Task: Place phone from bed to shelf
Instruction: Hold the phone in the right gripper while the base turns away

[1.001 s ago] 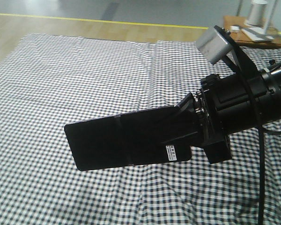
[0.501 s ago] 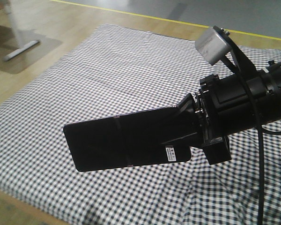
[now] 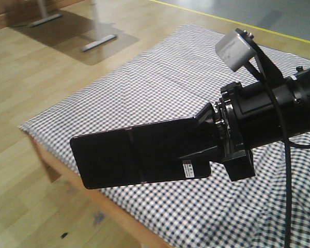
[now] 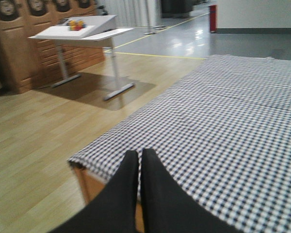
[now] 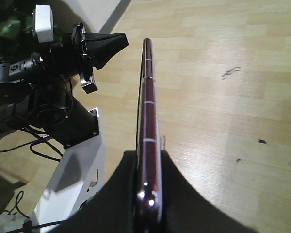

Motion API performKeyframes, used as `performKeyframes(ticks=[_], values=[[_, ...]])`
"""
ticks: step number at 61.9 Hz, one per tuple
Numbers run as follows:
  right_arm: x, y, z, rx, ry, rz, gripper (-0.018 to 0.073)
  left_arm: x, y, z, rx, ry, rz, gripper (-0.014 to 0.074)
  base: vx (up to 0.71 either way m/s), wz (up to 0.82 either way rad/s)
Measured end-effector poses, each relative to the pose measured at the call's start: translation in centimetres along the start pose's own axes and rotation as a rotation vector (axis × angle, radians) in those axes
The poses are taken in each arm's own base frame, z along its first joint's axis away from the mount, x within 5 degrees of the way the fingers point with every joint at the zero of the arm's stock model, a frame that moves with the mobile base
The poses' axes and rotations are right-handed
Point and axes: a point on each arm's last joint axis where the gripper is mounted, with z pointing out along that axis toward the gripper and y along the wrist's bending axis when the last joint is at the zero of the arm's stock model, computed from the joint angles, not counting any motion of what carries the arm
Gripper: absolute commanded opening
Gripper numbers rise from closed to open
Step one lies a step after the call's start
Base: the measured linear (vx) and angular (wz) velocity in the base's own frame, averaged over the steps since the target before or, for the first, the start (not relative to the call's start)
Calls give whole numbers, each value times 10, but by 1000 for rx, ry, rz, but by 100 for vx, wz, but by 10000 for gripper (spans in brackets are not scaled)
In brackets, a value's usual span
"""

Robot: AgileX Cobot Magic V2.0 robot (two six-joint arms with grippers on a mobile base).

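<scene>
My right gripper is shut on the phone, a flat black slab with a white sticker, held level in the air over the near corner of the bed, which wears a black-and-white checked cloth. In the right wrist view the phone stands edge-on with a pinkish rim, clamped in the right gripper. The left gripper is shut with nothing in it and hangs above the wood floor, short of the bed. That same left gripper shows beside the phone's far end. The shelf is out of view.
Wood floor lies left of the bed. A white desk on metal legs stands beyond, with brown wooden cabinets behind it. A red cylinder stands far back. The robot's white base and cables are below the left arm.
The front view has swung left: the bed slid right and its corner, the floor and desk legs came into view. The phone stays in the right gripper, same pose.
</scene>
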Motion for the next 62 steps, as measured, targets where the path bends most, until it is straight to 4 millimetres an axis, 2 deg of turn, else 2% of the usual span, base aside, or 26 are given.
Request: performKeyframes(ticks=[62], values=[[0,0,0,0,0,0,-1,0,0,0,0,0,0,1,-16,61]])
